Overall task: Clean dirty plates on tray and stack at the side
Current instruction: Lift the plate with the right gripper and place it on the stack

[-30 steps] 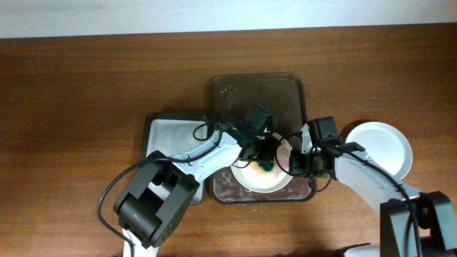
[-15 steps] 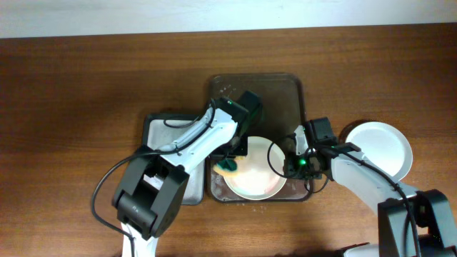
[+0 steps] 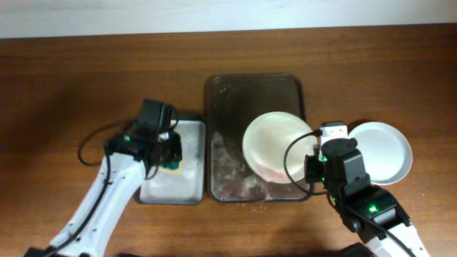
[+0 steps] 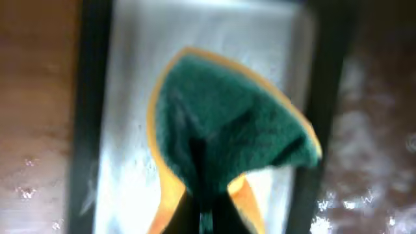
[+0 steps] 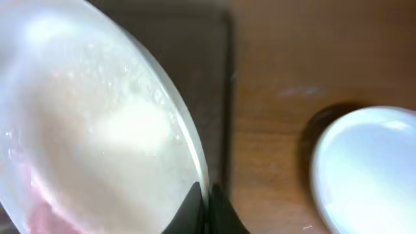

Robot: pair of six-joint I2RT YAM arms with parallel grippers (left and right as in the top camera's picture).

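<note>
Right fingers (image 5: 224,218) pinch the plate (image 5: 97,130) by its rim, tilted above the tray (image 3: 235,93). Grip firmly, level it, then lower it squarely onto the side plate (image 3: 382,150) just right of them. Left fingers (image 4: 205,208) clamp the sponge (image 4: 227,123).

1. Table (image 3: 71,71): reddish-brown wood with fine streaked grain.
2. Tray (image 3: 253,89): dark brown, flecked with whitish wet smears, thickest at its near left.
3. Left plate (image 3: 275,139): white, with a pink-red smear at its near edge.
4. Right plate (image 3: 385,146): plain glossy white.
5. Sponge (image 4: 227,130): dark green face, yellow-orange edge.
6. Sponge tray (image 3: 168,182): grey-white inside, dark rim.
7. Arms (image 3: 107,200): white and black, with small green lights.
</note>
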